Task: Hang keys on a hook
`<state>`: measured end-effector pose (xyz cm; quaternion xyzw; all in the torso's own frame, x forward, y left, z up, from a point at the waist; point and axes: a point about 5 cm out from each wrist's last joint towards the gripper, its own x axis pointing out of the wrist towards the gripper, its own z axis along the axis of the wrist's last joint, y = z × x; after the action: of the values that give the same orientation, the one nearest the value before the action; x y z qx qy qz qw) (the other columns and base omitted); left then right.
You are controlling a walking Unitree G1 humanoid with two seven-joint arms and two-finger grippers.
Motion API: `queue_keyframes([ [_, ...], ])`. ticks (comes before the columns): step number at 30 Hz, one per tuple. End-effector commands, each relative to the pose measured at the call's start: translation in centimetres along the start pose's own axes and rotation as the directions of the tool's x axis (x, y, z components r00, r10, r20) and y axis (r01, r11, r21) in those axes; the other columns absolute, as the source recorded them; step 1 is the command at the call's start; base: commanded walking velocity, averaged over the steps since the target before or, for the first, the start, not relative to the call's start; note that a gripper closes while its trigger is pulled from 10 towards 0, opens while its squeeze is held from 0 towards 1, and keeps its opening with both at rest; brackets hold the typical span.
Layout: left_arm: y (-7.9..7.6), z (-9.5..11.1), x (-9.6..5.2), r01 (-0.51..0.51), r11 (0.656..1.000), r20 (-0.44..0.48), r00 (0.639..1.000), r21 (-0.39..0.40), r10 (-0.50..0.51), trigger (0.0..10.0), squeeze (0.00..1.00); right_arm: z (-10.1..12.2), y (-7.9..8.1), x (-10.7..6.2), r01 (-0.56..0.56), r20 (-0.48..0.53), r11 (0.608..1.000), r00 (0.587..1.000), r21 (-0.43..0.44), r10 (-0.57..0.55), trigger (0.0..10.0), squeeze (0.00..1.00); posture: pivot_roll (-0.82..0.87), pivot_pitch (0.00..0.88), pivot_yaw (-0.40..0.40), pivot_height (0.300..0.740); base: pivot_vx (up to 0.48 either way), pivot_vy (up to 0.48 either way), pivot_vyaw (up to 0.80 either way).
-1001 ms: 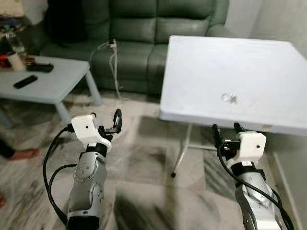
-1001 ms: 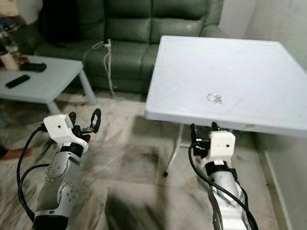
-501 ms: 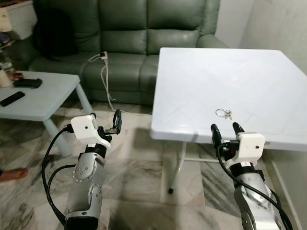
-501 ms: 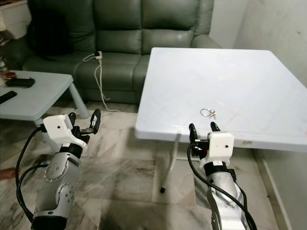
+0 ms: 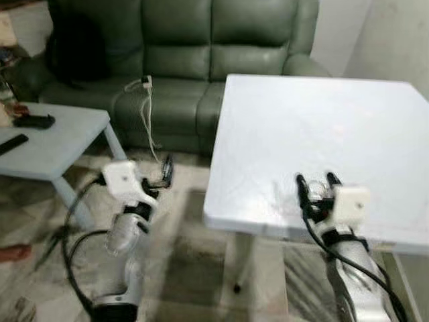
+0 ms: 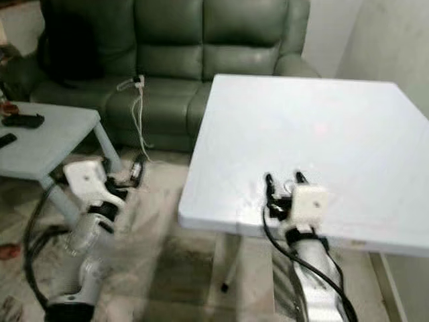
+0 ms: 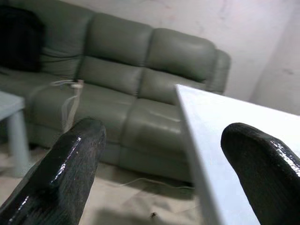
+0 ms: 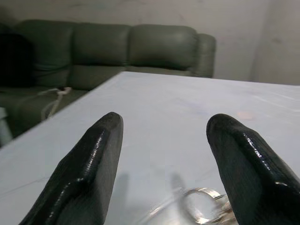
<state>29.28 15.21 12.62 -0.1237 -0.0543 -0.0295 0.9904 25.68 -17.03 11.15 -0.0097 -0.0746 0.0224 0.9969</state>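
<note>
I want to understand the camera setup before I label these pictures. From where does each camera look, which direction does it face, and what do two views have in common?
Left eye view: on the head, facing forward and down at the white table and green sofa; both silver arms show.
Right eye view: the head's other eye, same scene; the right claw is over the table's near edge.
Left wrist view: on the left wrist, facing sofa and table edge between two black fingers.
Right wrist view: on the right wrist, looking across the tabletop at the keys between its fingers.
Both wrist views share the sofa and table.

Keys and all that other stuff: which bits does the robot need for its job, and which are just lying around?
Needed: keys, right gripper open above them, white table.

Just lying around: sofa, low table, remote, cable, idle left gripper.
</note>
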Motion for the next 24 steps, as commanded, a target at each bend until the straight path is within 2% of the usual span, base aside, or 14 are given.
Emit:
queue_keyframes([
  [1, -0.92, 0.15, 0.11, 0.025, 1.0, 0.002, 1.0, -0.003, -0.025, 10.0, 0.0, 0.25, -0.84, -0.12, 0.021, 0.006, 1.0, 1.0, -0.013, -0.021, 10.0, 0.0, -0.03, 0.0, -0.009, 0.74, 0.382, 0.0, 0.0],
  [4, -0.81, -0.16, 0.1, -0.003, 1.0, -0.02, 1.0, 0.005, 0.003, 10.0, 0.0, 0.23, -0.88, -0.14, 0.02, 0.005, 1.0, 1.0, -0.015, -0.02, 10.0, 0.0, -0.03, 0.0, -0.01, 0.74, 0.0, 0.0, 0.0],
  [16, -1.18, -0.04, 0.01, 0.023, 1.0, -0.005, 1.0, 0.002, -0.023, 10.0, 0.0, 0.26, -0.8, -0.13, 0.001, 0.001, 1.0, 1.0, 0.001, -0.001, 10.0, 0.0, -0.03, 0.0, -0.016, 0.74, 0.0, 0.0, 0.0],
  [17, -1.23, -0.06, -0.01, 0.024, 1.0, -0.007, 1.0, -0.001, -0.024, 10.0, 0.0, 0.29, -0.8, -0.18, -0.002, 0.003, 1.0, 1.0, 0.015, 0.002, 10.0, 1.0, -0.03, 0.0, -0.018, 0.74, 0.0, 0.0, 0.0],
  [24, -1.5, -0.06, -0.09, 0.035, 0.999, -0.005, 0.999, -0.006, -0.036, 10.0, 0.0, 0.41, -0.77, -0.25, -0.033, 0.005, 0.999, 0.999, 0.024, 0.033, 10.0, 1.0, -0.03, 0.0, -0.022, 0.74, 0.0, 0.0, 0.0],
])
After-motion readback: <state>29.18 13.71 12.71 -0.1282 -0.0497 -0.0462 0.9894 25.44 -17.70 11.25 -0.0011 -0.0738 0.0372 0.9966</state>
